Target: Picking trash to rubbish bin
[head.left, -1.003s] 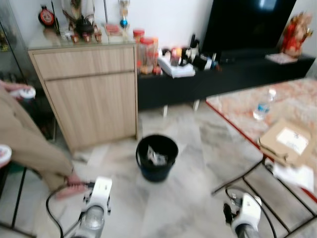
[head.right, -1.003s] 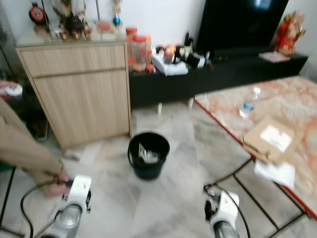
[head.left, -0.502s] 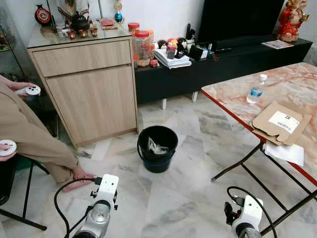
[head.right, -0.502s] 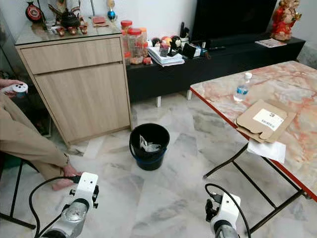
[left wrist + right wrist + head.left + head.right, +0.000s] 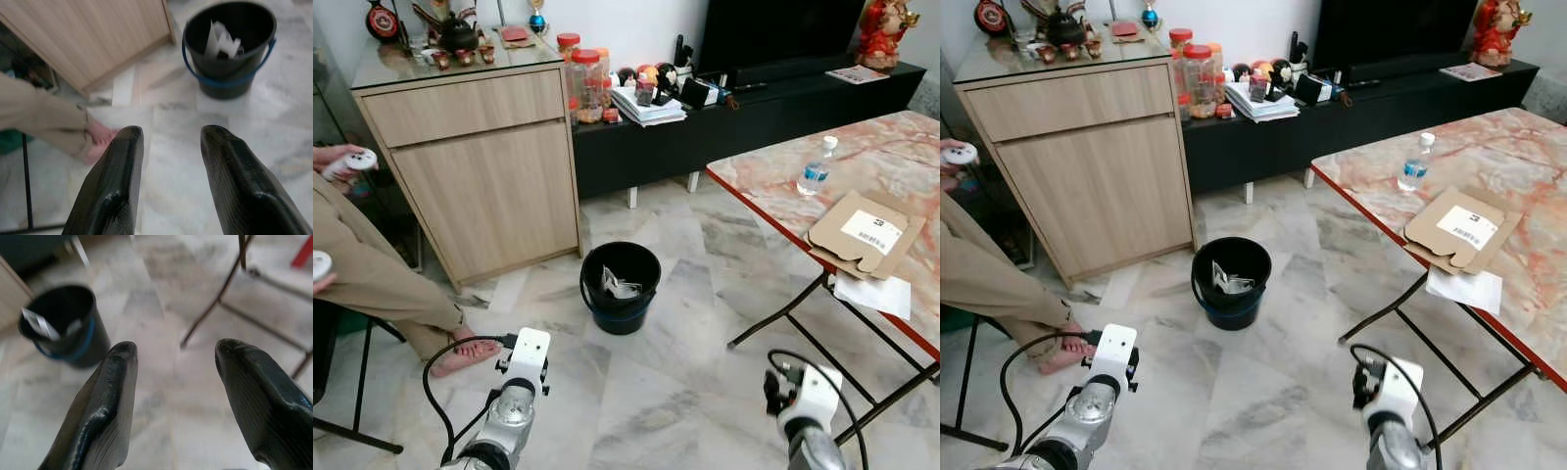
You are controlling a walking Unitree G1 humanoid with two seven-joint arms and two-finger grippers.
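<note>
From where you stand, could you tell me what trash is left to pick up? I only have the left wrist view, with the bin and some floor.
Observer: A flattened cardboard box lies on the marble table, on the robot's right.
Operator: Thank you. Is anything else there?
Observer: A plastic bottle stands upright beyond the box, apart from it.
Operator: And is the right gripper free?
Observer: Yes, the right gripper is open and holds nothing, high above the floor near the table's legs.
</note>
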